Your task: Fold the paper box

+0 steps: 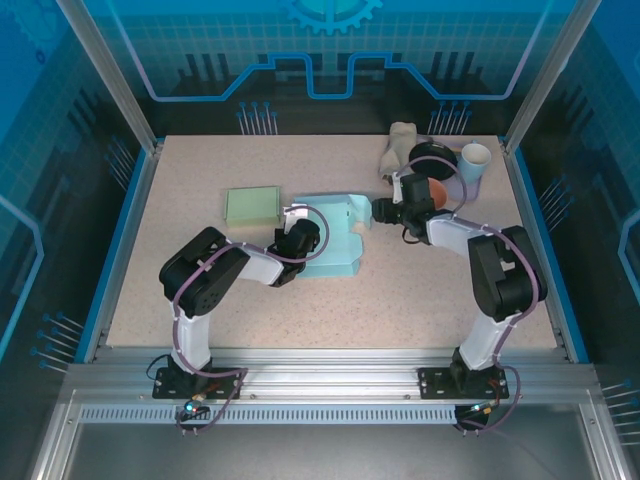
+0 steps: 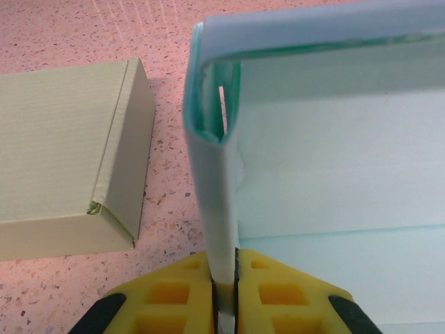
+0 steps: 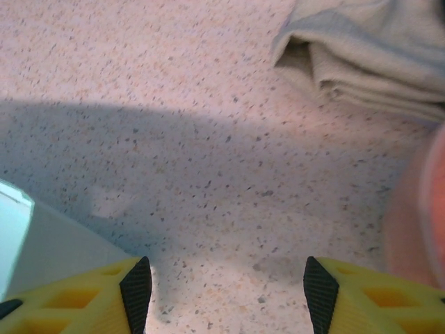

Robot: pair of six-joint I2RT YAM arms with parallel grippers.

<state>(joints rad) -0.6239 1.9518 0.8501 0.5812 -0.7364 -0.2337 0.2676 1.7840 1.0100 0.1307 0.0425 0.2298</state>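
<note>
The pale teal paper box lies partly folded at the table's middle. My left gripper is at the box's left side, shut on an upright side wall. In the left wrist view the yellow jaws of the left gripper pinch that thin wall, and the folded corner stands just beyond them. My right gripper hovers at the box's right edge, open. In the right wrist view the right gripper has only bare table between its fingers, and a corner of the box shows at the far left.
A closed green box sits just left of the teal one. A beige cloth, a light blue cup and an orange object lie at the back right, close to the right arm.
</note>
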